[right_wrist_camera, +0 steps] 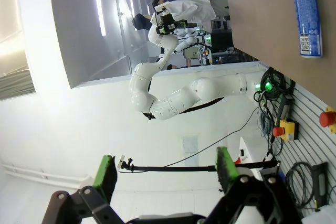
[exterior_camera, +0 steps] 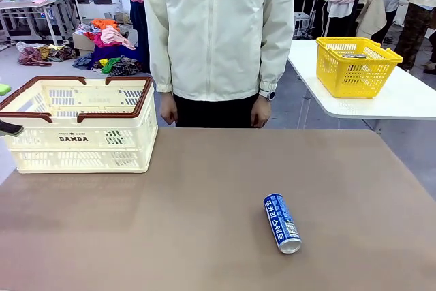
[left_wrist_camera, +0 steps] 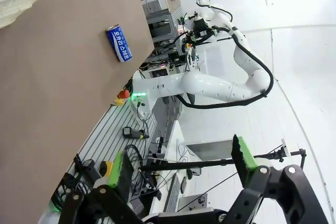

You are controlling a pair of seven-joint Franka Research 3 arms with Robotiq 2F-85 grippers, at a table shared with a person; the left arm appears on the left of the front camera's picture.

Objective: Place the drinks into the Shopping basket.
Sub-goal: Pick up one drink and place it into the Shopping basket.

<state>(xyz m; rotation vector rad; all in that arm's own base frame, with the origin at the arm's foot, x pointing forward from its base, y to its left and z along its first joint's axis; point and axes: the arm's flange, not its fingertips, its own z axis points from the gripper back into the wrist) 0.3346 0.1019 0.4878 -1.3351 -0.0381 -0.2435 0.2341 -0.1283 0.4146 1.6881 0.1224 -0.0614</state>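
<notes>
Front view: a brown counter point(exterior_camera: 170, 230) with one drink, a blue can point(exterior_camera: 282, 223) with white lettering, lying on its side right of centre and towards the near edge, its silver end turned to the near side. Bare counter surface surrounds the can on every side. The Shopping basket point(exterior_camera: 75, 151), cream with a brown rim and marked "DAMDA", stands upright at the far left corner of the counter, well apart from the can, with its brown handles folded down along the rim and its mouth open upward. A person point(exterior_camera: 218, 32) in a pale jacket stands at the middle of the far edge, with both hands hanging just behind that edge, between basket and can in the picture's width. A yellow basket point(exterior_camera: 354, 73) rests on a separate white table point(exterior_camera: 409, 100) beyond the far right corner. Left wrist view: the left gripper point(left_wrist_camera: 181, 153) hangs off the counter with its green pads spread wide and nothing between them, the can lying near the counter's edge farther off. Right wrist view: the right gripper point(right_wrist_camera: 165, 156) is likewise spread wide and holds nothing, apart from the counter.
</notes>
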